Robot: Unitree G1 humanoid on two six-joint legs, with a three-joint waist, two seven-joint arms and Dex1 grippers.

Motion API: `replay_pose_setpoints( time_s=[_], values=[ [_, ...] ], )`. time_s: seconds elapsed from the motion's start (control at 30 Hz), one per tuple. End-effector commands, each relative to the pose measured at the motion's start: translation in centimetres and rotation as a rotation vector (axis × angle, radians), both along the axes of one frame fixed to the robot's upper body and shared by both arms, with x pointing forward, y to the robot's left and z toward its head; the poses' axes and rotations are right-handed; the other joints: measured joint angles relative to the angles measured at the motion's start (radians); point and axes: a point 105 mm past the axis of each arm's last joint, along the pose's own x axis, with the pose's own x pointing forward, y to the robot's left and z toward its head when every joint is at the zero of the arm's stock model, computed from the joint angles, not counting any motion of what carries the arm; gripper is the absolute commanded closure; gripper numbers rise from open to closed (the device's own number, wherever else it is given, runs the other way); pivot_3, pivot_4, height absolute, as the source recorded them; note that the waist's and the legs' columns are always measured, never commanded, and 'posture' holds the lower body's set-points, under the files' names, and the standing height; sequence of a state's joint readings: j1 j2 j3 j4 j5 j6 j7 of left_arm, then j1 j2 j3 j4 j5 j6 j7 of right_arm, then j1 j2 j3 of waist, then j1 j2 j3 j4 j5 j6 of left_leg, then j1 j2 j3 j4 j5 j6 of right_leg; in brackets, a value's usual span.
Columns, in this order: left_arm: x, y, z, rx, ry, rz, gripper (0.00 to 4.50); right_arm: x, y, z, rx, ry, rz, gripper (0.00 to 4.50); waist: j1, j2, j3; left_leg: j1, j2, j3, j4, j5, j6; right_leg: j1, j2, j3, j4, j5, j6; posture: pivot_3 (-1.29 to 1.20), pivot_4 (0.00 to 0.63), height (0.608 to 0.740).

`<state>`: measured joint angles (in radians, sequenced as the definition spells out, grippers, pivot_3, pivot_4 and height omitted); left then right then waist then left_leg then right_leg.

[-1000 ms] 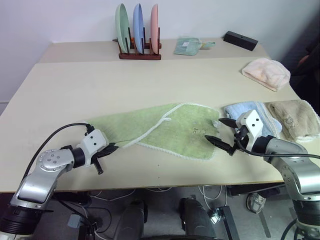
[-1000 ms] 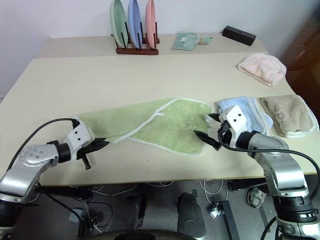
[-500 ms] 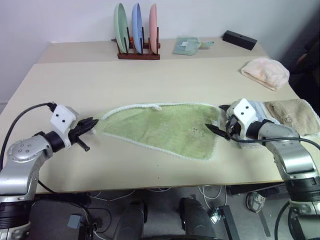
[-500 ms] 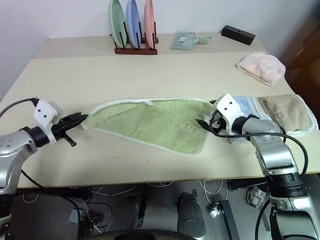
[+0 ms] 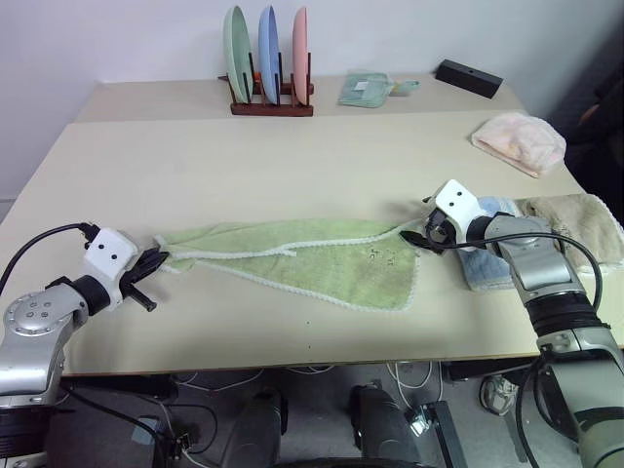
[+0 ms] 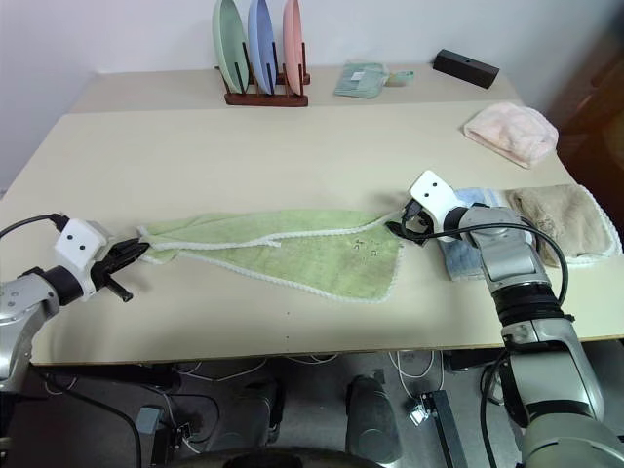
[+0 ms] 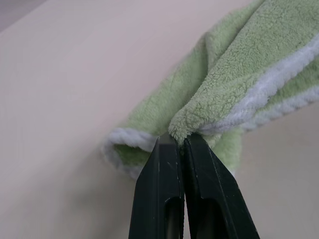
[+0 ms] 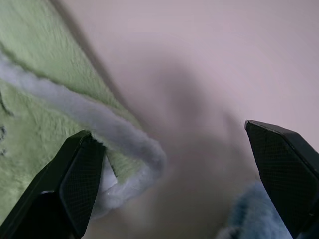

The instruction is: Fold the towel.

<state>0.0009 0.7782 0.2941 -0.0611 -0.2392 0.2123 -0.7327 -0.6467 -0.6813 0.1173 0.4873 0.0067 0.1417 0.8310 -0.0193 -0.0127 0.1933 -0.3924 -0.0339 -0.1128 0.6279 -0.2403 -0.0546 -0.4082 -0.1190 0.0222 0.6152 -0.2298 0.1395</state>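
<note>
Towel: the towel lies stretched across the table, mid-front, between my two hands.
Left hand: my left gripper is clenched on the towel's corner at its 9 o'clock end.
Right hand: my right gripper is spread wide, holding nothing, at the towel's 3 o'clock corner, beside the light blue towel.

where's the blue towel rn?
The light blue towel lies folded at the table's right side, between the green towel's right corner and the beige towel, partly behind the open right gripper.
</note>
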Motion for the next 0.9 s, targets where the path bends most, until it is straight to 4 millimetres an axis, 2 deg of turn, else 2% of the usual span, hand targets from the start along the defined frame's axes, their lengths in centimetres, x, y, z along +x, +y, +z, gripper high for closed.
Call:
replay_pose_setpoints(
  time_s=[0.03, 0.07, 0.13, 0.3, 0.43, 0.57, 0.6, 0.73, 0.83, 0.9],
  values=[
    [-0.1, -0.1, 0.9, 0.016, -0.043, 0.004, 4.50, -0.2, 1.3, 2.1, -0.048, -0.084, 0.131, 0.52, 0.000, 0.000, 0.000, 0.000, 0.000, 0.000, 0.000, 0.000, 0.000, 0.000, 0.000, 0.000, 0.000, 0.000, 0.000, 0.00, 0.150, 0.740],
    [-0.2, -0.1, 0.8, 0.014, -0.038, 0.004, 4.50, -0.5, 1.6, 2.2, -0.074, -0.097, 0.170, 0.85, -0.001, 0.000, 0.000, 0.000, 0.000, 0.000, 0.000, 0.000, 0.000, 0.000, 0.000, 0.000, 0.000, 0.000, 0.000, 0.00, 0.150, 0.740],
    [-0.4, -0.2, 0.6, 0.016, -0.029, 0.001, 4.50, -1.0, 2.0, 2.3, -0.122, -0.115, 0.228, 1.82, -0.001, 0.000, 0.000, 0.000, 0.000, 0.000, 0.000, 0.000, 0.000, 0.000, 0.000, 0.000, 0.000, 0.000, 0.000, 0.00, 0.150, 0.740],
    [-0.6, -0.1, 0.2, 0.012, -0.009, 0.001, 4.50, -2.3, 2.3, 2.3, -0.223, -0.135, 0.331, 4.41, -0.001, 0.000, 0.000, 0.000, 0.000, 0.000, 0.000, 0.000, 0.000, 0.000, 0.000, 0.000, 0.000, 0.000, 0.000, 0.00, 0.150, 0.740],
    [-0.4, -0.3, 0.4, -0.003, -0.011, 0.000, 4.50, -3.2, 2.0, 1.6, -0.307, -0.118, 0.380, 4.47, 0.000, 0.000, 0.000, 0.000, 0.000, 0.000, 0.000, 0.000, 0.000, 0.000, 0.000, 0.000, 0.000, 0.000, 0.000, 0.00, 0.150, 0.740],
    [0.8, -0.6, 1.7, -0.031, -0.059, -0.009, 4.50, -2.3, 2.1, 3.5, -0.302, -0.200, 0.346, 4.47, 0.000, 0.000, 0.000, 0.000, 0.000, 0.000, 0.000, 0.000, 0.000, 0.000, 0.000, 0.000, 0.000, 0.000, 0.000, 0.00, 0.150, 0.740],
    [1.6, -0.7, 2.7, -0.044, -0.093, -0.014, 4.50, -1.8, 2.0, 4.7, -0.296, -0.238, 0.325, 4.47, 0.001, 0.000, 0.000, 0.000, 0.000, 0.000, 0.001, 0.000, 0.000, 0.000, 0.000, 0.000, 0.001, 0.000, 0.000, 0.00, 0.150, 0.740],
    [7.4, -0.2, 9.0, -0.096, -0.320, 0.064, 4.50, 1.7, 0.7, 12.0, -0.327, -0.467, 0.168, 4.47, 0.003, 0.001, 0.003, -0.001, -0.001, -0.001, 0.002, 0.003, -0.004, -0.001, 0.000, 0.000, 0.002, 0.002, -0.002, 0.00, 0.150, 0.740],
    [10.3, 0.5, 12.6, -0.121, -0.437, 0.137, 4.50, 3.2, 0.1, 16.5, -0.336, -0.601, 0.075, 4.47, -0.001, 0.001, 0.003, -0.001, -0.001, -0.001, 0.000, 0.003, -0.004, -0.001, 0.000, 0.000, 0.001, 0.003, 0.000, 0.00, 0.150, 0.740],
    [11.9, 1.3, 17.1, -0.176, -0.579, 0.217, 4.50, 3.7, 0.0, 21.3, -0.333, -0.752, -0.007, 4.47, -0.002, 0.001, 0.002, 0.000, -0.001, -0.001, -0.001, 0.003, -0.004, -0.001, 0.000, 0.000, 0.000, 0.003, 0.000, 0.00, 0.150, 0.740]
  ],
)
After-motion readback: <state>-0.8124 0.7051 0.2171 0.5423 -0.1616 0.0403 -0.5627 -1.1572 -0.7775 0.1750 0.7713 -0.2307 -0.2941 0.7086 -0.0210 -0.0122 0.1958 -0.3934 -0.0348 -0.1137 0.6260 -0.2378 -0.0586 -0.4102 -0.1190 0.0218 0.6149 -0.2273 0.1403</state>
